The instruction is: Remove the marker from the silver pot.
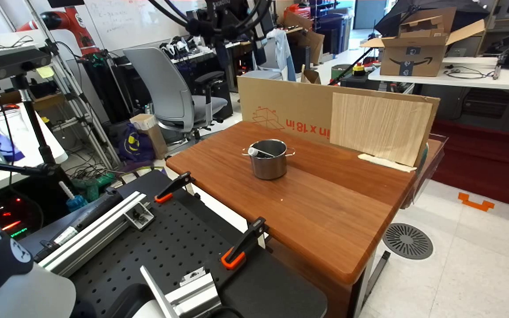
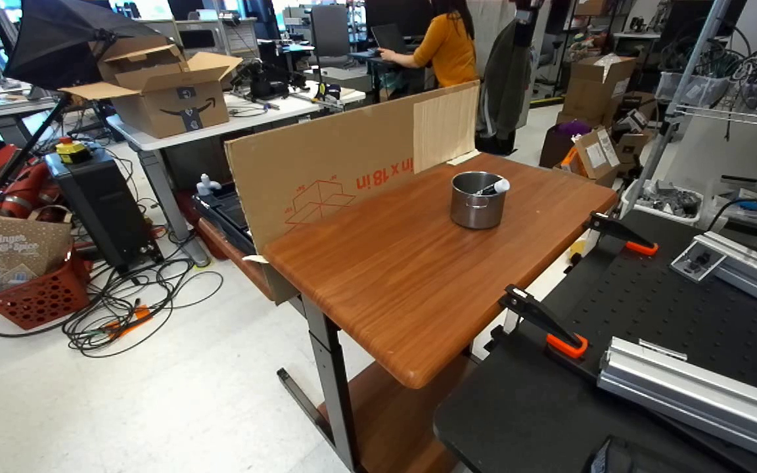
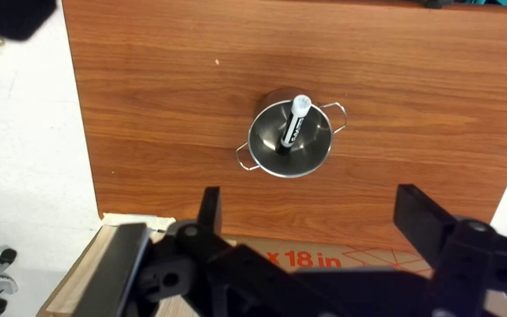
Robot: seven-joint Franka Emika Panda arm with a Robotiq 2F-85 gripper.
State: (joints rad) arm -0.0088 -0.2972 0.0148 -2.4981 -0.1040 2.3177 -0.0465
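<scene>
The silver pot point(image 1: 270, 168) stands upright on the brown wooden table point(image 1: 325, 216); it also shows in an exterior view point(image 2: 476, 213) and in the wrist view point(image 3: 317, 147). The marker point(image 3: 294, 125) leans inside the pot. Its white end rests at the rim and sticks out a little, and its dark end is down in the pot. The white end also shows in both exterior views point(image 1: 253, 152) point(image 2: 501, 186). My gripper point(image 3: 310, 190) is open and empty, its fingers wide apart. It hangs high above the table point(image 1: 241, 57), apart from the pot and marker.
A cardboard sheet point(image 1: 290, 106) with a light wood panel point(image 1: 380, 126) stands along the table's far edge. Black clamps with orange pads point(image 1: 245, 243) point(image 1: 172, 187) sit at the near edge. A black perforated board point(image 1: 184, 234) with metal rails point(image 2: 700, 394) adjoins the table.
</scene>
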